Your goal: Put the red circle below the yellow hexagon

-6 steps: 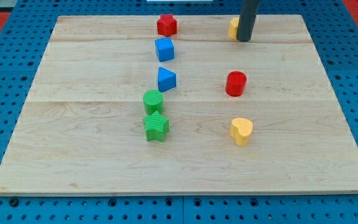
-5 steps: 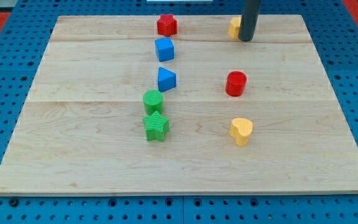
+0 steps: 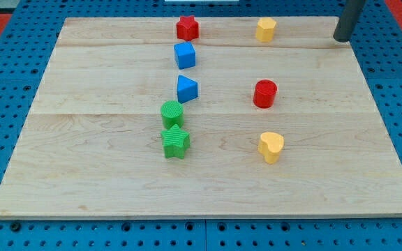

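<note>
The red circle [image 3: 264, 93] stands right of the board's middle. The yellow hexagon [image 3: 266, 30] sits near the view's top, almost straight above the red circle with a wide gap between them. My tip [image 3: 342, 39] is at the board's top right corner, well to the right of the yellow hexagon and touching no block.
A yellow heart [image 3: 271, 147] lies below the red circle. A red star [image 3: 187, 28], a blue cube [image 3: 184, 55], a blue triangle [image 3: 186, 88], a green circle [image 3: 172, 113] and a green star [image 3: 176, 141] form a column left of centre on the wooden board [image 3: 82, 160].
My tip has moved from beside the yellow hexagon to the view's right, to the board's top right corner. The hexagon now shows fully. No block has moved.
</note>
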You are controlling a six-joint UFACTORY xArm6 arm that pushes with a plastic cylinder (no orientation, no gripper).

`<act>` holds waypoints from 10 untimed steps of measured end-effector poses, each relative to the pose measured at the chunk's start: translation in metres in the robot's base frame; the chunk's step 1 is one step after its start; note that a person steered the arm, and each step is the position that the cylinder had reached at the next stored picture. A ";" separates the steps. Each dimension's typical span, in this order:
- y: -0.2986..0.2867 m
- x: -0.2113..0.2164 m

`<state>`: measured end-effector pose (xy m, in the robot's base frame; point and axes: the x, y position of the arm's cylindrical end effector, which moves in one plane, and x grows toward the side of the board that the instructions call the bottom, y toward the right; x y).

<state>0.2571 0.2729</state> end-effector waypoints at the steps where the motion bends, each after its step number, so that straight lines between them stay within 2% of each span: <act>1: 0.000 0.000; 2: -0.031 0.000; 3: -0.045 0.025; 4: -0.045 0.089; 5: -0.072 0.169; 6: -0.118 0.203; 7: -0.158 0.181; 10: -0.175 0.168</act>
<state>0.4252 0.0981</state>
